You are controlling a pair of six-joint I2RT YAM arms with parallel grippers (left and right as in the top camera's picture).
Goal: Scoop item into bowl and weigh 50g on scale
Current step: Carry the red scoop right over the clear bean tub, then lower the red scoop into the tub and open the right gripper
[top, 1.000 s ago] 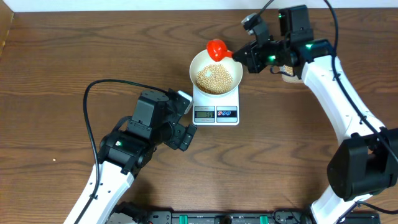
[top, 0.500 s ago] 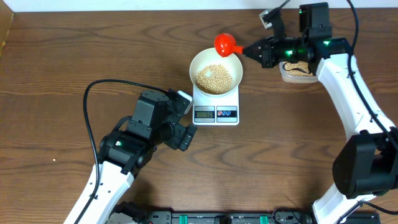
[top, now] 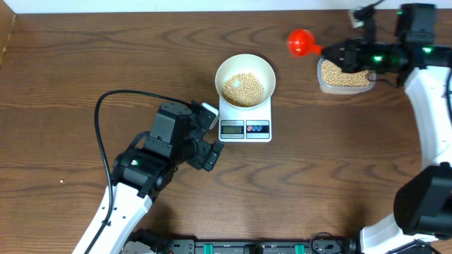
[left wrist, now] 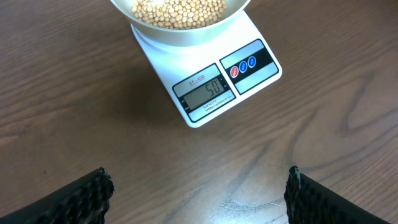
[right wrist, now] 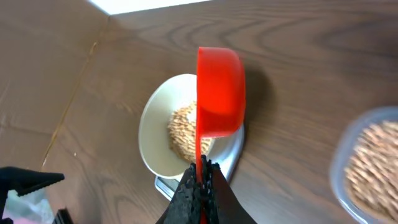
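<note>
The white bowl (top: 245, 79) holds pale tan beans (top: 244, 87) and sits on the white scale (top: 245, 127). In the left wrist view the scale (left wrist: 217, 87) reads 50 and the bowl (left wrist: 186, 31) is at the top edge. My right gripper (top: 337, 52) is shut on the handle of a red scoop (top: 299, 42), held in the air between the bowl and the clear tub of beans (top: 344, 74). In the right wrist view the scoop (right wrist: 217, 93) is tipped on its side, right of the bowl (right wrist: 155, 137). My left gripper (top: 212, 144) is open and empty, left of the scale.
The clear plastic tub stands at the back right, under my right arm. A black cable (top: 113, 106) loops on the table left of my left arm. A pale wall edge runs along the back.
My right gripper has carried the red scoop from over the bowl's back rim to the right, toward the tub. The left arm has not moved.
</note>
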